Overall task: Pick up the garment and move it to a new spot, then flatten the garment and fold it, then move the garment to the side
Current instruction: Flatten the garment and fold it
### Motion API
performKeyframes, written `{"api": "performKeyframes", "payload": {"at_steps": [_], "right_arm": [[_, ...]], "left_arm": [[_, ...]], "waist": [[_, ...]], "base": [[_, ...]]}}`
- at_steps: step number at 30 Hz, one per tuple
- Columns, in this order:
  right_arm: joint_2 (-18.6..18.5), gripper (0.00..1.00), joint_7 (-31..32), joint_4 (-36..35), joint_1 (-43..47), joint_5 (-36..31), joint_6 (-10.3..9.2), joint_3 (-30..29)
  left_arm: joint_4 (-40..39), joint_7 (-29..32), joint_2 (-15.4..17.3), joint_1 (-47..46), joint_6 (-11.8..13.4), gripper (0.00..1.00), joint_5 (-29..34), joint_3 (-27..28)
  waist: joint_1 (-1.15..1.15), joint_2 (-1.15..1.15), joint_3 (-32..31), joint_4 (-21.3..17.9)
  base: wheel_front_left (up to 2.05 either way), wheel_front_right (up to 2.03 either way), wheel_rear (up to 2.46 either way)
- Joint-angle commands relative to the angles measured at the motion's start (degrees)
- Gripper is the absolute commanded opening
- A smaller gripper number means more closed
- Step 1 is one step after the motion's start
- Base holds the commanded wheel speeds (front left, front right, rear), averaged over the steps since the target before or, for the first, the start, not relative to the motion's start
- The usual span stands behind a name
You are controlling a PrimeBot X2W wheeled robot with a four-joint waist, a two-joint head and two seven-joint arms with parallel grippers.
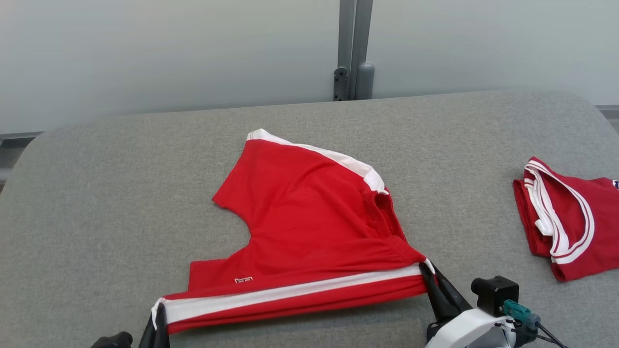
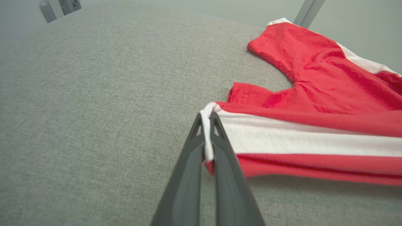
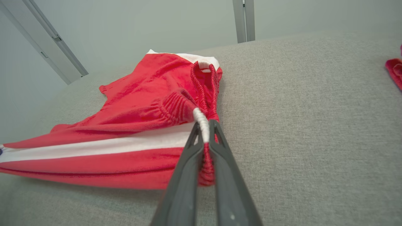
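The garment (image 1: 300, 217) is a pair of red shorts with a white side stripe, lying on the grey table (image 1: 96, 193). Its near striped edge is lifted and stretched taut between my two grippers. My left gripper (image 1: 158, 313) is shut on the hem corner, seen close in the left wrist view as the garment (image 2: 314, 94) pinched by the left gripper (image 2: 207, 125). My right gripper (image 1: 428, 273) is shut on the elastic waistband corner; the right wrist view shows the garment (image 3: 141, 100) clamped in the right gripper (image 3: 204, 128).
A second red and white garment (image 1: 566, 217) lies folded at the table's right edge, its tip (image 3: 395, 70) showing in the right wrist view. Pale wall panels and a grey post (image 1: 353, 48) stand behind the table. Bare grey cloth surrounds the shorts.
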Motion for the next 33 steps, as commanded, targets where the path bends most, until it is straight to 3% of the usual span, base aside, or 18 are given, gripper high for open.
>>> {"api": "performKeyframes", "payload": {"at_steps": [1,10,23,33], "right_arm": [[-1.1,0.0,-0.3,-0.7,0.4,0.5,-0.89,-0.7],[0.4,0.0,-0.3,-1.4,-8.2,0.4,-0.61,-3.1],[0.8,0.0,-0.3,1.3,-23.6,7.8,-0.56,-3.5],[0.7,0.0,-0.3,0.8,-28.5,10.7,-0.56,0.3]], "left_arm": [[-1.0,0.0,1.2,0.3,0.9,0.0,0.3,1.3],[-2.5,0.0,1.0,-12.9,-0.9,0.0,4.6,0.4],[8.6,0.0,3.8,-40.9,-2.9,0.0,11.7,-1.8],[20.1,0.0,6.2,-53.6,-0.2,0.0,14.7,-2.2]], "waist": [[0.01,0.0,-0.1,-0.9],[0.01,0.0,8.2,-4.0],[0.01,0.0,22.7,-8.7],[0.01,0.0,28.7,-10.9]], "base": [[0.0,0.0,0.0],[0.0,0.0,0.0],[0.0,0.0,0.0],[0.0,0.0,0.0]]}}
